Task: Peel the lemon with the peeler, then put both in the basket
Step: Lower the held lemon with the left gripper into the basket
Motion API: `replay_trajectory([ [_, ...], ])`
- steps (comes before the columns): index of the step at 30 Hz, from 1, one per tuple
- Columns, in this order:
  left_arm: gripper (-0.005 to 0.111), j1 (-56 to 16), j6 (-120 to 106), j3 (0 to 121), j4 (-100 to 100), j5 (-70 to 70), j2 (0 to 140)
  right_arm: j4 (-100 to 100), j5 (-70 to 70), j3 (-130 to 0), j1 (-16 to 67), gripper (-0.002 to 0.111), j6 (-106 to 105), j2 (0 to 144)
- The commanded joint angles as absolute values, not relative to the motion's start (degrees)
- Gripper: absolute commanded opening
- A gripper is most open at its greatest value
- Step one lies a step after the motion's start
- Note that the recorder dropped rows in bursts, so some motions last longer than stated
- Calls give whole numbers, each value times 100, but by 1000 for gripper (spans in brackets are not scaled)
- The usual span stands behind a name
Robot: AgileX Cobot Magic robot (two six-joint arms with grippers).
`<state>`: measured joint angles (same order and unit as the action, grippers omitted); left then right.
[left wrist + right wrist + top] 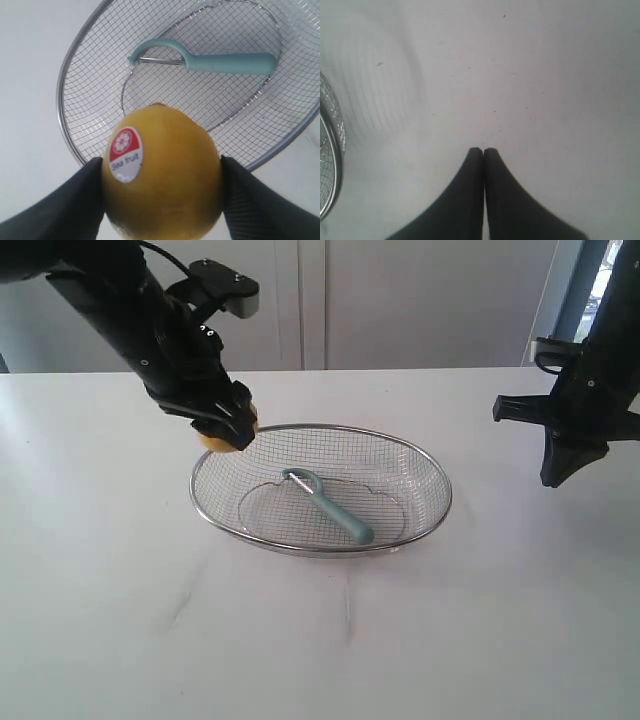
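Left wrist view: lemon [162, 175] between left gripper [162, 200] fingers; peeler [210, 61] inside basket [75, 65]

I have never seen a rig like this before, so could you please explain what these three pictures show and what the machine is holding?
This is a robot with two black arms, each ending in a two-fingered gripper. One picture looks at the whole scene from outside; the other two come from cameras on each arm's wrist. On the white table stands a wire basket, and the teal peeler already lies inside it. The left gripper holds the lemon at the basket's rim; the left wrist picture shows it pinched between both fingers, sticker facing the camera. The right gripper is closed and empty above bare table beside the basket.
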<state>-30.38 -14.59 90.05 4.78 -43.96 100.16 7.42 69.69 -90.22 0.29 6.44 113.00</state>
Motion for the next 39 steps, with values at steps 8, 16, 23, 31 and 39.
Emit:
replay_trajectory([
  [8, 0, -3114, -1158, 9691, 70, -4662, 10773, 698, 6996, -9055, 0, 0, 642, 11242],
  [16, 0, -3167, -1158, 9787, 177, -4455, 11346, 698, 6996, -9055, 0, 0, 642, 11242],
  [23, 0, -3216, -1171, 9787, 277, -4320, 11736, 698, 6996, -9055, 0, 0, 642, 11242],
  [31, 0, -3216, -1171, 9787, 326, -4176, 11906, 698, 6996, -9055, 0, 0, 642, 11242],
  [39, 1, -3216, -1171, 9787, 326, -4199, 11938, 698, 6996, -9055, 0, 0, 642, 11242],
])
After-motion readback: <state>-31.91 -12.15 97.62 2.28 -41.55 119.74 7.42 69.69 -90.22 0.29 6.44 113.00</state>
